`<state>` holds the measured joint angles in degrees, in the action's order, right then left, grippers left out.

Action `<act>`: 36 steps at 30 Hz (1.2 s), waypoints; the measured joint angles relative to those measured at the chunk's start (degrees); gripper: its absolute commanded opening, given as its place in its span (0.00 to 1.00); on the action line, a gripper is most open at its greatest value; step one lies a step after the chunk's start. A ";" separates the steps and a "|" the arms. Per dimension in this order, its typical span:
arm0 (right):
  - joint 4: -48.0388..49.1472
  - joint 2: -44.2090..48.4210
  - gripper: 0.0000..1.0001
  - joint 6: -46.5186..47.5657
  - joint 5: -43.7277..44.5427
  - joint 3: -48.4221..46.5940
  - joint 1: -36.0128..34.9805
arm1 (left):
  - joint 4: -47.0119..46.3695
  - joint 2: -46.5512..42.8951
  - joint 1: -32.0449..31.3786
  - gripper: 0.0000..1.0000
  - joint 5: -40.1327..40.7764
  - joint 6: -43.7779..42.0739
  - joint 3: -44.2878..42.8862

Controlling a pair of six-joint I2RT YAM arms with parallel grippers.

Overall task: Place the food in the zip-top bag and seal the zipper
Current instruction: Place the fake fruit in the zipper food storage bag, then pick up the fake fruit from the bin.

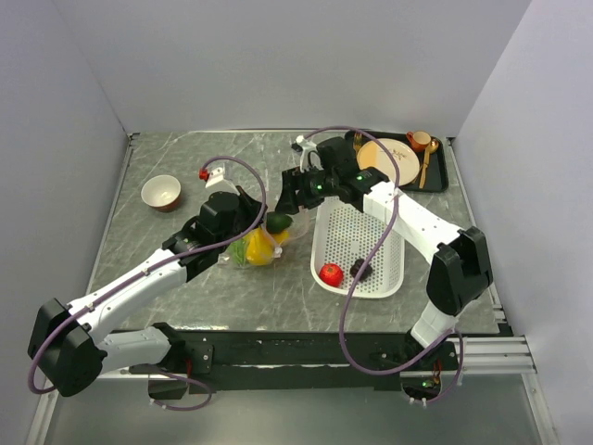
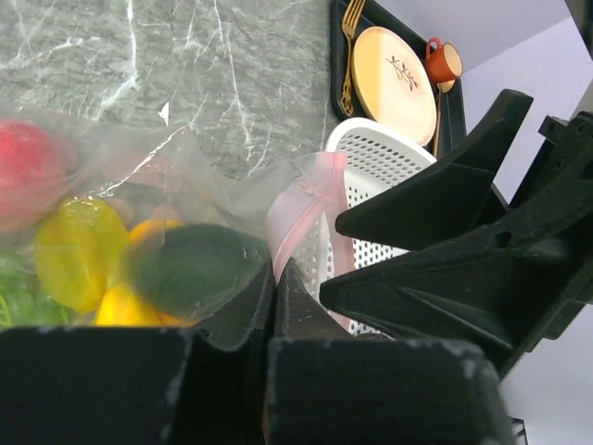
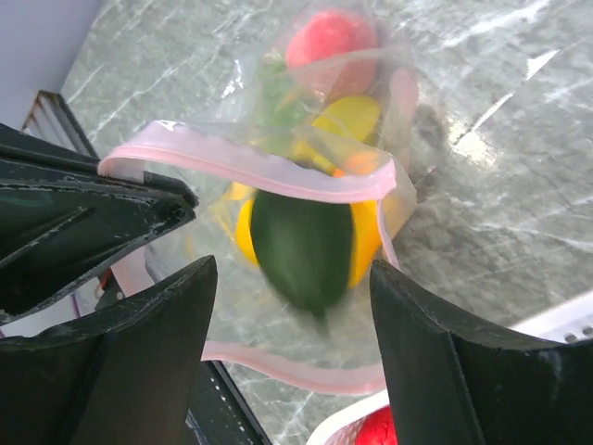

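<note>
At the left, the left gripper point(image 2: 275, 278) was pinched together on the rim of the bag point(image 2: 185, 167), its fingers clamped on the film beside the zipper point(image 3: 278, 176), which held one side of the mouth up off the table. The bag lay between the two arms, just left of the basket point(image 1: 371, 222), with its closed end away from the basket and its mouth gaping toward it.

Most of the food was inside. Through the plastic showed the peach point(image 3: 329, 37) at the far end, then the grapes point(image 2: 14, 297), the lemon point(image 2: 79, 250) and the mango point(image 3: 366, 232).

The avocado point(image 3: 301, 246) sat at the mouth, just under the near run of the zipper. It was blurred in the right wrist view, so whether it rested fully inside could not be told.

The right gripper point(image 3: 292, 271) hung over the mouth with its fingers apart, one on each side of the avocado, and neither appeared to touch it.

Further right, the tomato point(image 1: 331, 273) and the dark piece point(image 1: 359, 269) lay near each other at the near end of the basket, not yet bagged.

By my judgement the filling was well past halfway: five pieces were in or at the mouth, two remained to be carried across, and the zipper stood wide open, so none of the sealing was done.
</note>
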<state>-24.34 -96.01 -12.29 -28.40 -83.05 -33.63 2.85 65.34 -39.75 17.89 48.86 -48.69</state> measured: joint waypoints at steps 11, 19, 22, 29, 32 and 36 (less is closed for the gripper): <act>-10.82 3.30 0.82 0.28 22.53 -0.24 3.17 | 1.31 -5.57 0.00 0.03 2.97 0.35 0.85; -21.31 4.20 0.83 2.64 30.21 3.80 7.52 | 2.27 -4.66 0.00 0.02 3.37 0.33 0.85; -23.89 5.62 0.85 3.69 30.38 8.09 7.41 | 2.23 -3.96 0.00 0.02 3.17 0.31 0.81; -24.55 6.93 0.83 -1.55 32.13 8.52 8.96 | 2.12 -1.53 0.00 0.03 2.69 0.07 0.17; -22.93 10.34 0.80 -5.31 31.85 12.04 9.20 | 1.40 -1.49 0.02 0.03 1.92 0.07 0.17; -21.07 13.94 0.81 -9.27 32.06 16.96 9.14 | 0.79 -1.09 0.00 0.01 0.68 -0.09 0.09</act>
<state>-45.41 -82.06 -21.56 3.66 -66.08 -24.49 3.64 64.25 -39.75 18.57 48.77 -48.60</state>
